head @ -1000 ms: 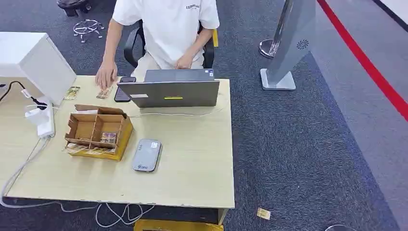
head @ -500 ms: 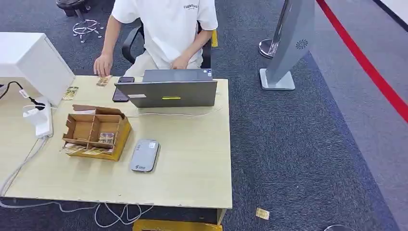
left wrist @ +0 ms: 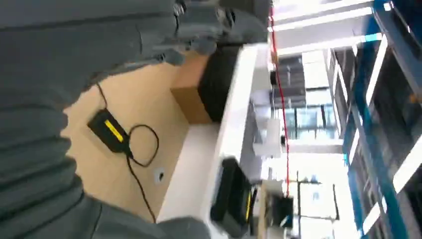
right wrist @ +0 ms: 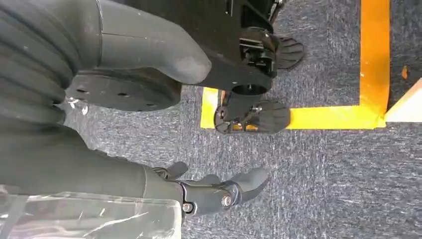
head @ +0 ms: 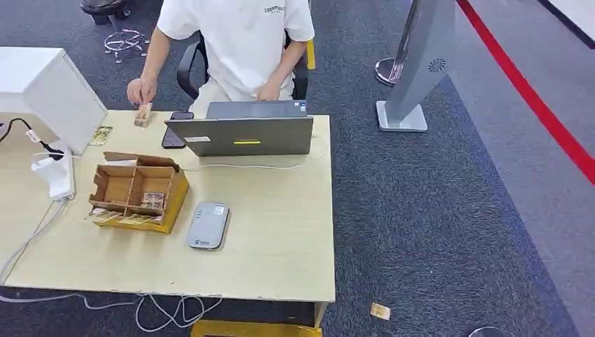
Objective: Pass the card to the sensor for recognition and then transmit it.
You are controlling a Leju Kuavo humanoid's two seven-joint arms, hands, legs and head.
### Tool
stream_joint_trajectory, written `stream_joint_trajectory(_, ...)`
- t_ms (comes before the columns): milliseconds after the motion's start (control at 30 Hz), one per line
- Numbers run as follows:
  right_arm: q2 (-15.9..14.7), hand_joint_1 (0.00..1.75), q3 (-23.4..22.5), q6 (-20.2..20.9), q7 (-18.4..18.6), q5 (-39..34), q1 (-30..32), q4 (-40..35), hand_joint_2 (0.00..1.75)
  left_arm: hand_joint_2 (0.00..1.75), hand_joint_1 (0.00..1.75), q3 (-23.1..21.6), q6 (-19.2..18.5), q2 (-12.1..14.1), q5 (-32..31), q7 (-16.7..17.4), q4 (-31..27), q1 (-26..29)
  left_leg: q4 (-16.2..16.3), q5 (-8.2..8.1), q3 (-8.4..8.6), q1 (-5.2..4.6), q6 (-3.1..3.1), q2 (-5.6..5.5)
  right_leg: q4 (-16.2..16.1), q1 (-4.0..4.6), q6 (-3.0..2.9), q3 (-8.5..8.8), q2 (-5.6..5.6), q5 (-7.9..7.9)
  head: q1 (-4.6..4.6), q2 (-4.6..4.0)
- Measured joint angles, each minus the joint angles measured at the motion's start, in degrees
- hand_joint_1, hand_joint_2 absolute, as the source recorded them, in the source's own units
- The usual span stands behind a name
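A grey card sensor [head: 208, 225] lies flat on the wooden table [head: 281, 232], just right of an open cardboard box [head: 173, 199]. One compartment of the box holds cards [head: 154, 201]. A person's hand [head: 140, 91] pinches another card [head: 143, 114] at the table's far left edge. One more card [head: 101, 135] lies near the white box. My right hand [right wrist: 124, 174] hangs over the carpet, its fingers [right wrist: 234, 189] stretched out and holding nothing. My left hand [left wrist: 74, 74] is blurred beside the table, its fingers [left wrist: 199, 25] holding nothing.
A grey laptop [head: 238, 135] and a dark phone [head: 172, 130] stand between the person and the box. A white box [head: 49, 95] and a power strip [head: 50, 174] with cables take the left side. A loose card [head: 379, 311] lies on the carpet.
The person's hand has drawn a card from beside the phone back to the table's far edge. The whole picture has shifted slightly, so my head has moved.
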Motion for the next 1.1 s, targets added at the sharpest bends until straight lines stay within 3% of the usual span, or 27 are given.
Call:
stream_joint_trajectory(67,0.0,0.00,0.5,0.0,0.2,0.1,0.0,0.0,1.75,1.75,0.00,-3.2,0.6,1.1,-3.0,-1.4,2.7,-3.2,0.0,0.00,-0.04,0.02,0.00,0.30,0.0,0.00,0.05,-0.38,0.30,0.13,0.02,0.00)
stream_joint_trajectory(100,0.1,0.00,0.6,0.0,0.5,-0.2,0.0,0.0,1.75,1.75,0.00,-4.5,2.0,0.3,-4.7,-1.3,1.2,-2.7,0.0,-0.01,-0.02,-0.10,0.00,0.32,-0.1,-0.14,0.06,-0.48,0.36,0.13,0.07,0.02)
stream_joint_trajectory(167,0.4,0.00,0.6,-0.2,0.7,-0.4,0.0,0.0,1.75,1.75,0.00,-7.7,7.9,-5.0,-10.4,2.2,-7.8,-1.0,-0.1,0.08,-0.11,-0.27,0.11,-0.07,0.0,-0.31,0.17,-0.36,-0.05,0.05,-0.35,0.02)
stream_joint_trajectory(200,0.7,0.00,0.8,-0.2,0.9,-0.3,-0.2,-0.1,1.75,1.75,0.00,-10.3,12.7,-7.9,-15.8,3.9,-11.8,-0.8,-0.1,0.12,-0.20,-0.22,0.15,-0.38,0.0,-0.31,0.21,-0.28,-0.33,0.02,-0.27,0.02)
stream_joint_trajectory(233,0.9,0.00,1.1,-0.1,1.1,0.1,-0.6,-0.2,1.75,1.75,0.00,-12.5,15.9,-8.9,-20.4,4.0,-13.2,-0.7,0.0,0.14,-0.29,-0.12,0.15,-0.34,0.0,-0.24,0.18,-0.33,-0.32,0.10,0.00,0.00)
stream_joint_trajectory(333,1.4,0.00,1.7,-0.1,1.7,0.8,-1.0,-0.3,1.75,1.75,0.00,-20.6,29.1,-10.1,-42.0,3.7,-15.8,-1.4,0.0,0.25,-0.44,-0.21,0.10,0.02,0.0,-0.26,0.19,-0.55,0.08,0.37,0.04,0.00)
stream_joint_trajectory(400,1.5,0.00,2.2,-0.1,2.0,0.8,-1.0,-0.4,1.75,1.75,0.00,-27.4,36.3,-10.8,-61.5,7.5,-19.0,-0.6,0.0,0.25,-0.42,-0.29,0.10,0.02,0.0,-0.33,0.19,-0.55,0.10,0.37,0.00,0.00)
stream_joint_trajectory(500,1.9,0.00,2.3,-0.1,1.8,0.1,-1.1,-0.4,1.75,1.75,0.00,-36.4,35.0,-12.1,-81.6,15.9,-26.9,4.0,0.0,0.25,-0.44,-0.32,0.10,0.06,0.0,-0.35,0.20,-0.57,0.11,0.37,-0.04,0.00)
stream_joint_trajectory(600,2.1,0.00,2.4,0.0,1.6,-0.5,-1.1,-0.4,1.75,1.75,0.00,-43.8,32.2,-13.9,-89.9,21.8,-33.4,7.9,0.0,0.25,-0.46,-0.32,0.11,0.18,0.0,-0.36,0.21,-0.62,0.23,0.38,0.04,0.00)
stream_joint_trajectory(700,2.1,0.00,2.4,0.0,1.5,-1.0,-0.9,-0.4,1.75,1.75,0.00,-49.4,31.1,-15.4,-91.6,23.9,-38.0,9.8,0.0,0.24,-0.46,-0.32,0.10,0.18,0.0,-0.36,0.21,-0.63,0.24,0.38,0.04,0.00)
stream_joint_trajectory(800,2.1,0.00,2.4,0.0,1.4,-1.2,-0.8,-0.4,1.75,1.75,0.00,-52.3,30.6,-16.3,-91.6,24.3,-39.9,10.5,-0.1,0.24,-0.46,-0.30,0.10,0.19,0.0,-0.36,0.21,-0.65,0.24,0.38,0.00,0.00)
stream_joint_trajectory(1100,2.1,0.00,2.4,0.0,1.2,-1.5,-0.5,-0.4,1.75,1.75,0.00,-54.5,30.4,-17.5,-90.7,24.5,-41.9,10.9,-0.1,0.25,-0.45,-0.28,0.09,0.19,0.0,-0.35,0.20,-0.70,0.25,0.37,0.00,0.00)
